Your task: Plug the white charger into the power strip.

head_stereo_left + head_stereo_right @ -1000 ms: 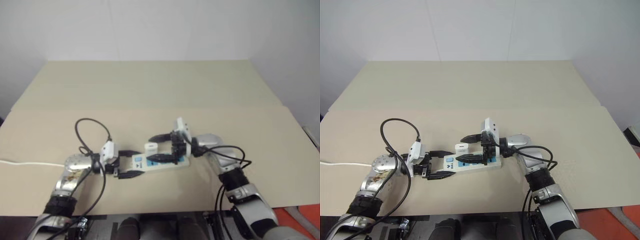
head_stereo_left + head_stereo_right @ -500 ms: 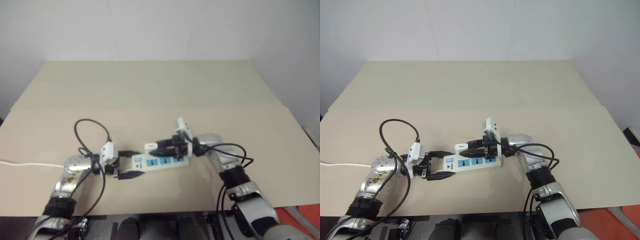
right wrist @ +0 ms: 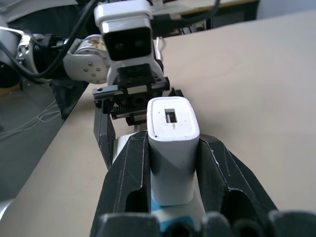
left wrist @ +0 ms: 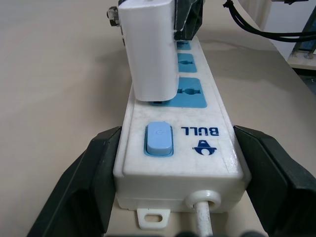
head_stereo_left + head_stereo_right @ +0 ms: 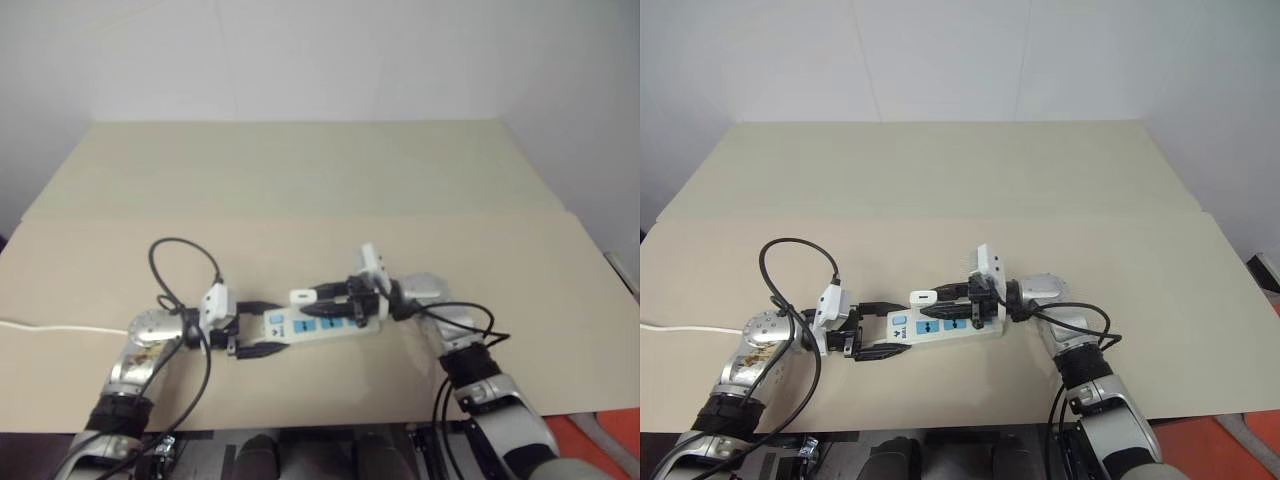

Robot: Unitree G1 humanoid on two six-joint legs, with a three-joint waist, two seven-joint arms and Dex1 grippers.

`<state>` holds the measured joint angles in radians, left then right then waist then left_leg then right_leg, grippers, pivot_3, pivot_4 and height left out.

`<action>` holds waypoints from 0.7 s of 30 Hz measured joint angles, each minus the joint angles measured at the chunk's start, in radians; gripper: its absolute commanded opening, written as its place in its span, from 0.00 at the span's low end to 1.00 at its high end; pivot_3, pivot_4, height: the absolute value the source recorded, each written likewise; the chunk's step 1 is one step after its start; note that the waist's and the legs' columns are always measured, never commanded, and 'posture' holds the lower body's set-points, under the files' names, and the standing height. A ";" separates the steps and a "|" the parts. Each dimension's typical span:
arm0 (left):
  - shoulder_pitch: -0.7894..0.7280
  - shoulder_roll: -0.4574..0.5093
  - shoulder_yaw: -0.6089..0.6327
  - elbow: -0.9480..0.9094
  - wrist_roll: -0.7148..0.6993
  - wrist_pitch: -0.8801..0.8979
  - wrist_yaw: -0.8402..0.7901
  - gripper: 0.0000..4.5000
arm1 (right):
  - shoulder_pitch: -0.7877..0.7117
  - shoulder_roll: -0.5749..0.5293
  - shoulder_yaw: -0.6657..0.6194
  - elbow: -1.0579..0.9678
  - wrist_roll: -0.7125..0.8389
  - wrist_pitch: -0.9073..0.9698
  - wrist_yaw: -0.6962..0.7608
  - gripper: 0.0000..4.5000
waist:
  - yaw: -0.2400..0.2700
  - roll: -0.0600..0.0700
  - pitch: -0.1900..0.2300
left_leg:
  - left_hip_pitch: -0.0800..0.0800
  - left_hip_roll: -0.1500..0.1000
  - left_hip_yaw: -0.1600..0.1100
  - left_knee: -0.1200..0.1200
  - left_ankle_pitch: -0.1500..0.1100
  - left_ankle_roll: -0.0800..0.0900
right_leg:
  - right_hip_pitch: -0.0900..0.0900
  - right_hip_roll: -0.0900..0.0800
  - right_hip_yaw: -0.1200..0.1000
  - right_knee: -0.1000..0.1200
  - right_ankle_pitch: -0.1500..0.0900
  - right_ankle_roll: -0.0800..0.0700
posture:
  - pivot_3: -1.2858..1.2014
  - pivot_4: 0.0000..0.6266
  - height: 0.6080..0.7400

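Left gripper is clamped on the power strip's switch end, its long axis running away from it. Further along, right gripper pinches the white charger upright, directly over the 1st blue socket, maybe partly seated already.

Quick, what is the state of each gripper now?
Left gripper: shut on the power strip.
Right gripper: shut on the charger.
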<state>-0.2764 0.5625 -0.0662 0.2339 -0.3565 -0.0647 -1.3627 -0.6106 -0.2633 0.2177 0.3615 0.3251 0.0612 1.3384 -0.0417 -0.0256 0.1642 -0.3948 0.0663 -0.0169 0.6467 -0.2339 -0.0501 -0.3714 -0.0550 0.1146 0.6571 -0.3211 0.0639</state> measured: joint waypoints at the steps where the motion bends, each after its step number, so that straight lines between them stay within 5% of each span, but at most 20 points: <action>1: 0.000 0.000 -0.001 0.000 0.000 0.000 -0.001 0.73 | -0.002 0.000 0.000 0.011 -0.002 -0.018 0.009 0.24 | 0.000 0.000 0.000 | 0.000 0.000 0.000 0.000 0.000 0.000 | 0.000 0.000 0.000 0.000 0.000 0.000 | 0.52 0.24 1.00; 21: -0.001 -0.001 0.001 0.002 0.002 0.005 0.001 0.73 | -0.051 0.029 0.009 0.174 -0.065 -0.248 0.062 0.24 | -0.002 0.000 0.000 | 0.004 0.000 0.000 0.000 0.000 0.000 | 0.003 0.000 0.000 0.001 0.000 0.000 | 0.52 0.24 1.00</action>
<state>-0.2770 0.5619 -0.0650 0.2358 -0.3545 -0.0598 -1.3612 -0.6616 -0.2343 0.2271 0.5350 0.2597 -0.1872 1.4005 -0.0433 -0.0255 0.1642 -0.3909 0.0662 -0.0169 0.6468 -0.2338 -0.0501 -0.3686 -0.0551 0.1150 0.6585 -0.3211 0.0639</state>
